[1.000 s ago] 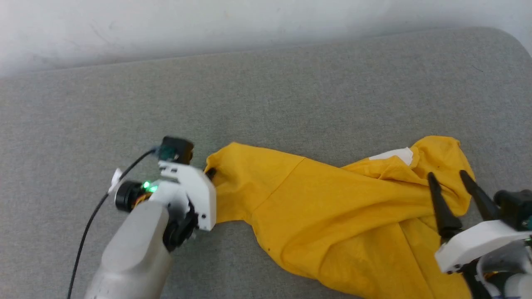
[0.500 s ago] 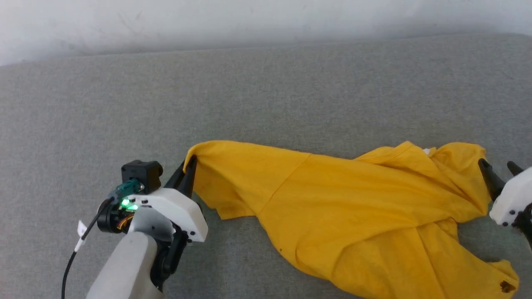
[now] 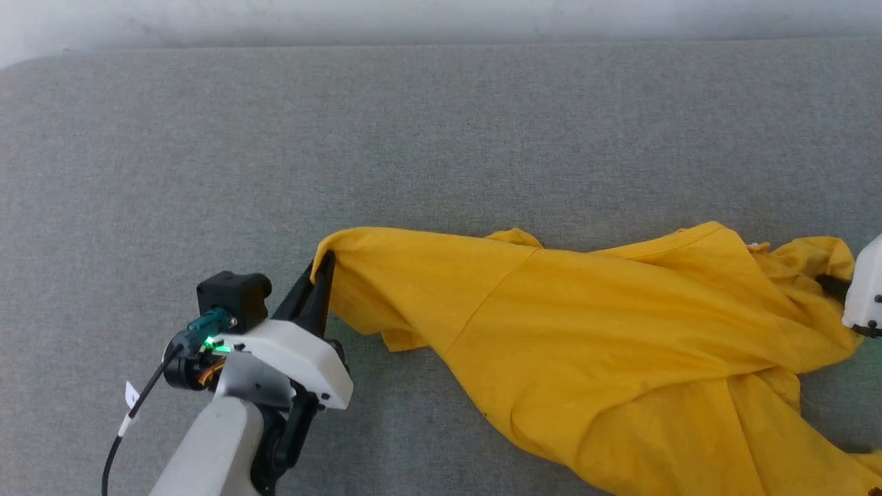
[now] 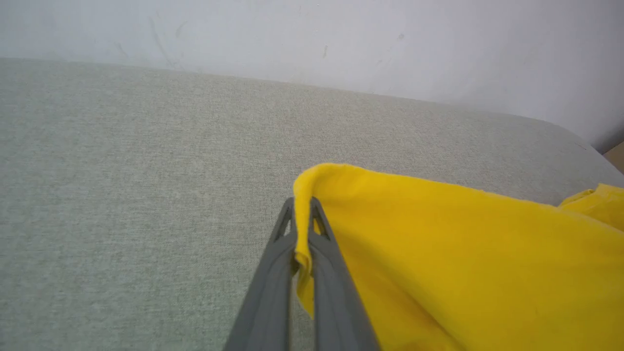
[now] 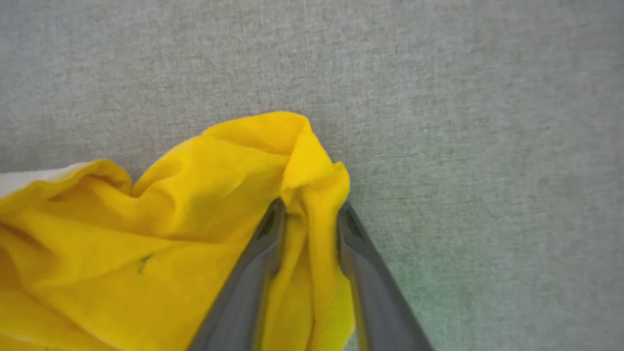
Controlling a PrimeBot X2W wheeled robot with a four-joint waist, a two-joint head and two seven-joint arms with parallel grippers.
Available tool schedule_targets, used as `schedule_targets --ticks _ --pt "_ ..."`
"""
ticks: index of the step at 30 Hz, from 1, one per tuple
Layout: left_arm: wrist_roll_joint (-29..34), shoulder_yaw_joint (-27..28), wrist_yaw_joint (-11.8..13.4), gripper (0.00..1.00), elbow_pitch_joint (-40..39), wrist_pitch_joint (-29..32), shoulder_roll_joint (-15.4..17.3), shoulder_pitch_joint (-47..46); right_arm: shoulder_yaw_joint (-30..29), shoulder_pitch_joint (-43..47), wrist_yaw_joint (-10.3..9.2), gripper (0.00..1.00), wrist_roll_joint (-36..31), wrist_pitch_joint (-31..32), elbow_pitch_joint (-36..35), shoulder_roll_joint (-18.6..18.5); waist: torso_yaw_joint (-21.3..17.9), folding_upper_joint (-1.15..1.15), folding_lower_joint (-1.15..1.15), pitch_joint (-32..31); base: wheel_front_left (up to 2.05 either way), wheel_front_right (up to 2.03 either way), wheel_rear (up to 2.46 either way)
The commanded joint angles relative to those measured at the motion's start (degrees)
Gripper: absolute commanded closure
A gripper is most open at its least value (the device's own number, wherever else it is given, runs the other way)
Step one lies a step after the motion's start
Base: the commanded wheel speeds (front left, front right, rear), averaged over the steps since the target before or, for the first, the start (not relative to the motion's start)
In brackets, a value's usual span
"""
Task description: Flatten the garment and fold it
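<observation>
- Holds the shirt (image 3: 620,331) at two ends, spread in loose folds over the near right part of the grey worktop (image 3: 413,138).
- Clamps the left jaws tight on the shirt's left corner, with the left fingers (image 3: 313,296) pointing up and away from the arm.
- Shows, in the left wrist view, a thin fold of the yellow cloth (image 4: 463,253) squeezed between the two grey fingers (image 4: 273,292) and curling over their tips.
- Keeps that corner a little above the worktop (image 4: 122,170), as far as the shadow under it tells.
- Closes the right jaws on a thicker bunch of cloth at the shirt's right end, at the right edge of the head view beside a white housing (image 3: 868,289).
- Shows, in the right wrist view, the bunched cloth (image 5: 170,219) filling the gap between the right fingers (image 5: 243,292) and rising past their tips.
- Leaves the lower part of the shirt trailing off towards the near right corner of the head view.
- Reveals a white patch (image 5: 29,178) at the left edge of the right wrist view.
- Meets a pale wall (image 3: 413,17) at the far edge of the worktop.
- Carries a green light (image 3: 222,348) and a black cable (image 3: 131,413) at the left wrist.
</observation>
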Motion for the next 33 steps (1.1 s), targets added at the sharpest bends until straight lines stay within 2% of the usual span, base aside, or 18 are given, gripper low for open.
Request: schedule_targets --ticks 1,6,11,15,20,26,33 --pt "-0.4 0.2 0.3 1.00 -0.2 0.1 0.5 1.4 3.6 4.0 0.05 1.00 1.4 3.8 3.3 3.6 -0.3 0.00 0.01 -0.8 0.00 0.00 0.00" --pt "-0.5 1.0 0.3 1.00 -0.5 0.1 1.9 1.3 4.1 2.8 0.05 1.00 2.5 0.9 -0.6 1.2 -1.1 0.00 0.01 -3.1 0.00 0.00 0.00" --pt "0.1 4.0 0.5 1.00 -2.2 0.3 6.1 -1.4 1.4 1.1 0.05 1.00 3.5 -5.6 -9.7 -2.6 -1.8 0.00 0.01 -7.0 0.00 0.00 0.00" --pt "0.8 6.8 0.7 1.00 -4.1 1.2 9.6 -6.6 -1.6 -0.3 0.05 1.00 2.0 -9.4 -18.4 -5.1 -2.2 0.00 0.01 -9.2 0.00 0.00 0.00" --pt "0.2 8.5 -1.6 1.00 -0.4 2.0 11.9 -17.4 -3.4 -5.1 0.05 1.00 -1.1 -11.3 -24.0 -5.4 -3.2 0.00 0.01 -9.2 0.00 0.00 0.00" --pt "1.1 8.2 -4.9 1.00 12.5 0.0 12.7 -33.2 -2.4 -16.8 0.05 1.00 -4.5 -16.5 -21.3 -3.4 -5.1 0.00 0.01 -5.4 0.00 0.00 0.00" --pt "4.1 7.8 -6.1 1.00 25.6 -6.8 12.6 -52.4 -1.5 -35.0 0.05 1.00 -11.6 -30.2 -12.6 -1.9 -7.1 0.00 0.01 0.9 0.00 0.00 0.00"
